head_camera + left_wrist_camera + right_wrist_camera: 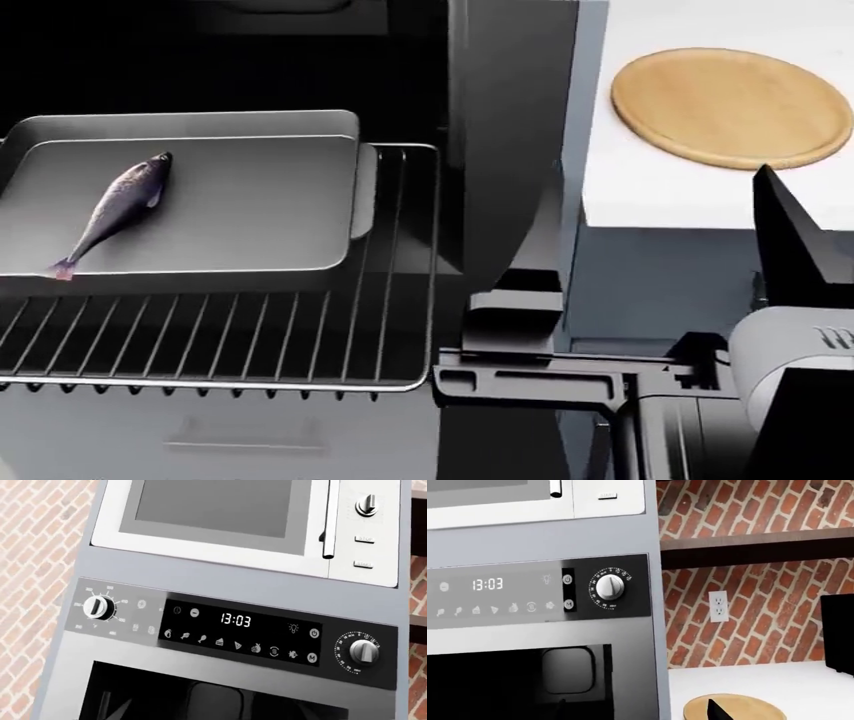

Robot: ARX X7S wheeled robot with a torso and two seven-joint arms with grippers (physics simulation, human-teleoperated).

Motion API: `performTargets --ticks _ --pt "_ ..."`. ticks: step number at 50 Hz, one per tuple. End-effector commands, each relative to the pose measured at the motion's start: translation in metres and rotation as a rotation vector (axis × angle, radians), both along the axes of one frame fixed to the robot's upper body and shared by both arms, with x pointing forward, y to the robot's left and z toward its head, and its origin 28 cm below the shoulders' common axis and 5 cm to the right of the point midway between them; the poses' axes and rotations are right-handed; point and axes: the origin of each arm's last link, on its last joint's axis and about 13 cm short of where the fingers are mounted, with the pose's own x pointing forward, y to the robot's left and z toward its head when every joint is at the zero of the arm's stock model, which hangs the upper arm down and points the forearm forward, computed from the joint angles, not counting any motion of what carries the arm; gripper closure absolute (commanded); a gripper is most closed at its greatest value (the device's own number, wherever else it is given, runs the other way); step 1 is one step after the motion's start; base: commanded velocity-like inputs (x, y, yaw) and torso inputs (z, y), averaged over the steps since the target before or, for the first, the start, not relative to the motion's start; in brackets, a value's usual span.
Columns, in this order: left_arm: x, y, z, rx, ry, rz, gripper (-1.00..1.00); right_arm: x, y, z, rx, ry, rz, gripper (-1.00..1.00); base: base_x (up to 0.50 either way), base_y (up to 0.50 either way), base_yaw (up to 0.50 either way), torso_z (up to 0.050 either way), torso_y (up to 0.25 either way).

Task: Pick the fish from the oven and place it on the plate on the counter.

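Note:
The fish (114,210) lies diagonally on the silver baking tray (267,220), head toward the back, red tail toward the front left. The tray sits on the wire rack (267,330) in front of the dark oven cavity (200,60). The round wooden plate (730,105) lies on the white counter (667,190) to the right. My right gripper (787,240) is low at the right, just in front of the counter edge below the plate, open and empty. Its dark fingertip (715,711) shows against the plate (747,707) in the right wrist view. My left gripper is not in view.
A grey oven side panel (514,140) stands between the rack and the counter. A microwave (220,515) sits above the oven's control panel (233,630). A black box appliance (837,630) stands on the counter at the far right, under a wall shelf (754,547).

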Motion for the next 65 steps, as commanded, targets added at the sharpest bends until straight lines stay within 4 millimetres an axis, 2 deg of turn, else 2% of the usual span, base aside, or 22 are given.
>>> performTargets --ticks 1,36,55,65 --pt "-0.0005 -0.0012 0.0004 0.005 0.001 -0.003 -1.00 -0.0004 -0.0004 -0.0010 -0.001 0.004 0.004 -1.00 -0.06 0.49 0.00 0.000 0.000" --pt "-0.0016 -0.0021 -0.0040 -0.003 0.012 0.000 -1.00 0.0005 0.0044 -0.0049 -0.015 0.023 0.031 -1.00 -0.05 0.46 0.00 0.000 0.000" --pt "-0.0013 -0.0022 -0.0060 -0.004 0.016 0.000 -1.00 0.0016 0.0044 -0.0058 -0.008 0.019 0.049 -1.00 0.46 0.02 0.00 0.000 0.000" --pt "-0.0012 -0.0023 -0.0045 -0.009 0.008 -0.002 -1.00 0.0034 0.0050 -0.0046 -0.004 0.035 0.055 -1.00 0.03 0.00 0.00 0.000 0.000"
